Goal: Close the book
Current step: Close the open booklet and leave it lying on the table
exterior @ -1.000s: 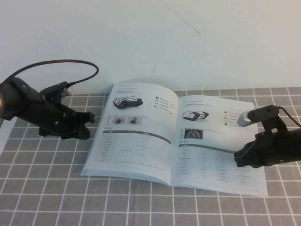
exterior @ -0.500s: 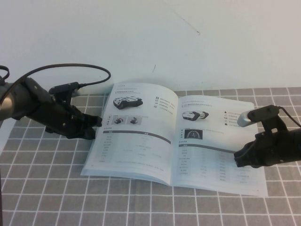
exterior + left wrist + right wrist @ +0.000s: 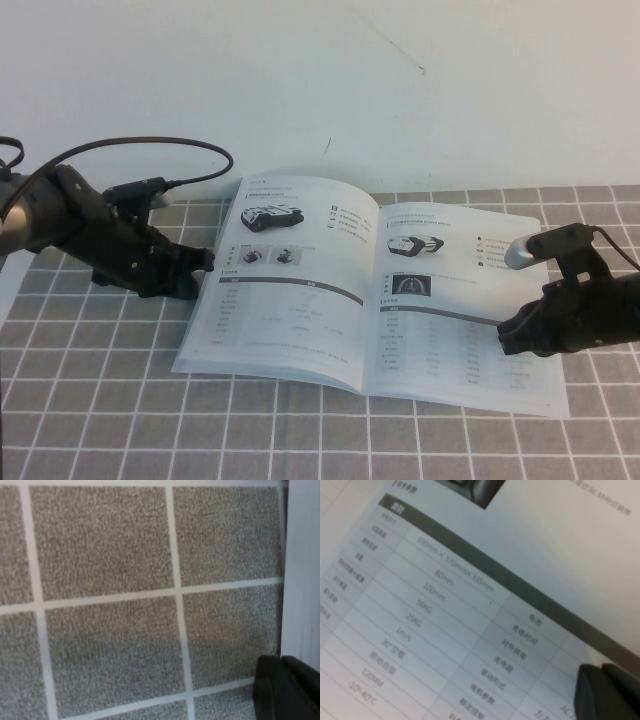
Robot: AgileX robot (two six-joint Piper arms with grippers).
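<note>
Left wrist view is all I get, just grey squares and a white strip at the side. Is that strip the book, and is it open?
Observer: Yes. The high view shows the book lying wide open on the checked mat, both pages facing up.
Operator: So where am I?
Observer: The left gripper sits low at the book's left edge, beside the left page.
Operator: And the other one?
Observer: The right gripper is over the right page, near its outer edge.
</note>
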